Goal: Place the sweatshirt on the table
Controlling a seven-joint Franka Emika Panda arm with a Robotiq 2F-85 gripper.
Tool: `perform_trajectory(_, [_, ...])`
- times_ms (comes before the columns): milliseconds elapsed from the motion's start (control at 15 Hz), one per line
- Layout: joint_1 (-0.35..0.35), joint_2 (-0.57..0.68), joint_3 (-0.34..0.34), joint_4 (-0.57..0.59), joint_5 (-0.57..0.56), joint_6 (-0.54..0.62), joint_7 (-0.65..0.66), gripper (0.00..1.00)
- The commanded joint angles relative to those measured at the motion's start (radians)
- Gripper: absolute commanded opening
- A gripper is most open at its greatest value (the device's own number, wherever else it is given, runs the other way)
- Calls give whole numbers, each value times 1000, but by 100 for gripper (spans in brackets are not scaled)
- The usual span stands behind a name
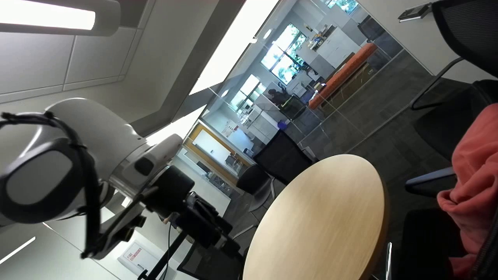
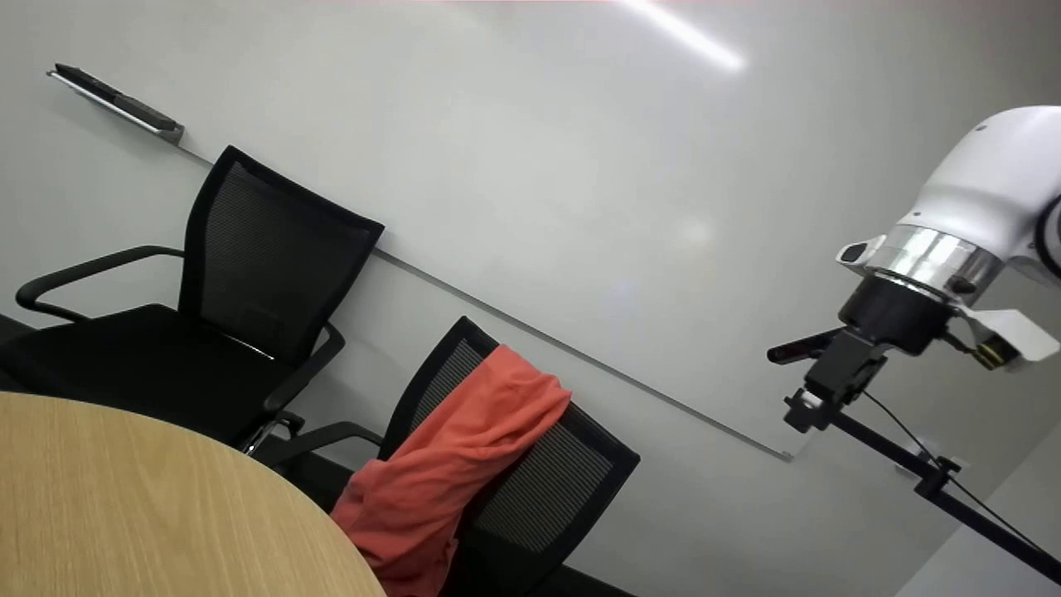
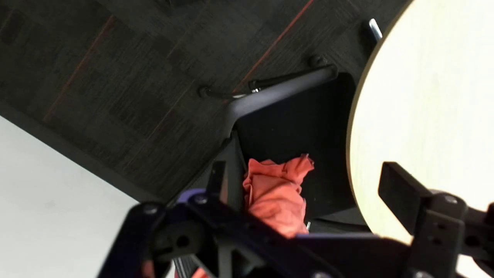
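Sweatshirt [image 2: 456, 456] lower than gripper [image 3: 308, 179], jaws apart, nothing held.
Long axis runs chair back [image 2: 551, 489] to seat [image 3: 289, 123]; prob. needs lowering w/ gap approx. across it.

In an exterior view you have a round-edged desk [image 1: 319, 217] of pale, lightly grained wood at five o'clock; in your wrist view it lies toward three o'clock. Past its rim you see a dark grey carpeted floor [image 3: 146, 65] with thin red lines. On that floor, at the desk's nine o'clock, stands a black chair [image 3: 297, 127], its seat partly hidden by the rim.
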Motion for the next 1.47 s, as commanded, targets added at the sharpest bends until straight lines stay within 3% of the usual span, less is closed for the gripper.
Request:
perform_trajectory(0, [8, 203, 37, 109, 80, 181, 166, 100])
perform_trajectory(267, [2, 399, 46, 232, 80, 364, 367, 100])
perform_trajectory(533, [27, 581, -12, 382, -27, 419, 605, 100])
perform_trajectory(667, [44, 638, -34, 445, -13, 354, 620, 100])
perform_trajectory(733, [43, 576, -34, 365, -1, 405, 572, 100])
perform_trajectory(1067, [55, 647, -50, 429, 2, 393, 574, 100])
perform_trajectory(1400, [109, 805, -119, 528, 8, 589, 771, 100])
